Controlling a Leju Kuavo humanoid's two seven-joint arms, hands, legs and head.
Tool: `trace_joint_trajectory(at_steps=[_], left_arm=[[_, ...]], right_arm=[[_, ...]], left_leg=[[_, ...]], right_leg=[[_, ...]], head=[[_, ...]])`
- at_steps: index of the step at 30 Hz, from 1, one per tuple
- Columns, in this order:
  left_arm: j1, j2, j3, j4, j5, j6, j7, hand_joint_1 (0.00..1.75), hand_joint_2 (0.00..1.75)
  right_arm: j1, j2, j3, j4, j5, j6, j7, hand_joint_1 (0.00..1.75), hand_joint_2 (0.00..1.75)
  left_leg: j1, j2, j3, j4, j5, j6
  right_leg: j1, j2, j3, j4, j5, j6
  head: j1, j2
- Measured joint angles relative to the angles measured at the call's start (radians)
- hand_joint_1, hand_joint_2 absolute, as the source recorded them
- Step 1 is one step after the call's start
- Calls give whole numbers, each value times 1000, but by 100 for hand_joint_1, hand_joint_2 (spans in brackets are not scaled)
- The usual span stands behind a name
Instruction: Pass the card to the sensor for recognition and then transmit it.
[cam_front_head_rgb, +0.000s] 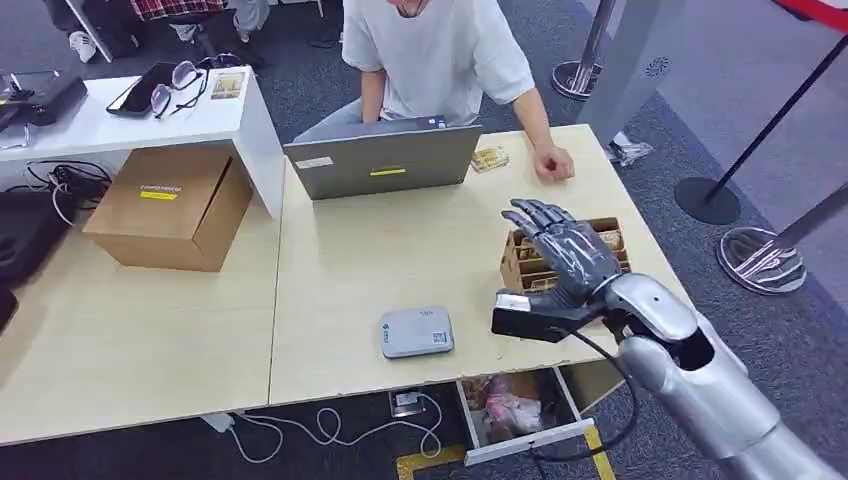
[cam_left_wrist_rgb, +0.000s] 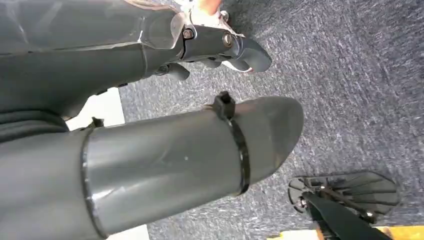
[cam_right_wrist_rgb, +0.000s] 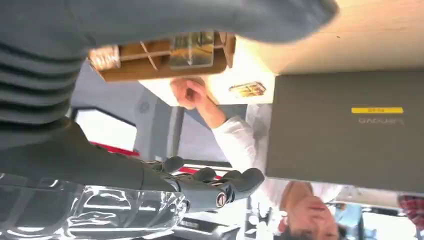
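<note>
The right hand (cam_front_head_rgb: 562, 248) hovers over the wooden card box (cam_front_head_rgb: 612, 238) at the right side of the light wooden table (cam_front_head_rgb: 330, 260), palm down, its dark fingers (cam_front_head_rgb: 535, 215) stretched forward and slightly spread, holding nothing. From the right wrist camera the same fingers (cam_right_wrist_rgb: 220, 182) reach out nearly straight, side by side and apart from the thick thumb, with open air between them. The box (cam_right_wrist_rgb: 160, 61) stands on the table just below the hand, divided into slots with cards (cam_right_wrist_rgb: 192, 50) standing in them; whether the fingers touch the box or a card cannot be told, since the hand covers most of it from above. One loose card (cam_front_head_rgb: 489, 159) lies flat on the table near the far edge, beside the laptop (cam_front_head_rgb: 385, 160) and close to a person's hand (cam_front_head_rgb: 553, 163) resting on the tabletop. The sensor (cam_front_head_rgb: 416, 331), a flat grey box, sits near the front edge of the table, well apart from the card box and to its left. The left hand (cam_left_wrist_rgb: 220, 45) hangs over grey carpet (cam_left_wrist_rgb: 350, 80) with its fingers open and nearly straight and nothing in them. A cardboard box (cam_front_head_rgb: 172, 205) stands on the left part of the table.
</note>
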Motion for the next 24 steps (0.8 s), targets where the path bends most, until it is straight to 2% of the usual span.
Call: trace_joint_trajectory(at_steps=[5,11,18,22,24], left_arm=[[2,-2,18,3,7,4,-10,0,0],[3,-3,28,5,11,6,-17,0,0],[7,-2,39,6,15,6,-24,0,0],[9,-3,45,8,16,9,-31,0,0],[10,-3,45,10,16,16,-33,0,0]], right_arm=[[-134,-30,108,89,-44,22,-12,0,175],[-244,-44,201,182,-66,21,-14,0,175],[-326,-61,288,248,-120,26,0,0,175],[-349,-89,330,256,-164,24,23,0,175],[-354,-119,349,255,-188,19,38,0,175]], left_leg=[[0,-1,0,0,0,0],[0,-1,0,0,0,0],[0,-1,0,0,0,0],[-1,-1,0,0,0,0],[-1,-3,0,0,0,0]], right_leg=[[0,-1,0,0,0,0],[0,-1,0,0,0,0],[0,-1,0,0,0,0],[0,-1,0,0,0,0],[0,-3,0,-1,-1,1]], head=[[0,0],[0,0],[0,0],[0,0],[0,0]])
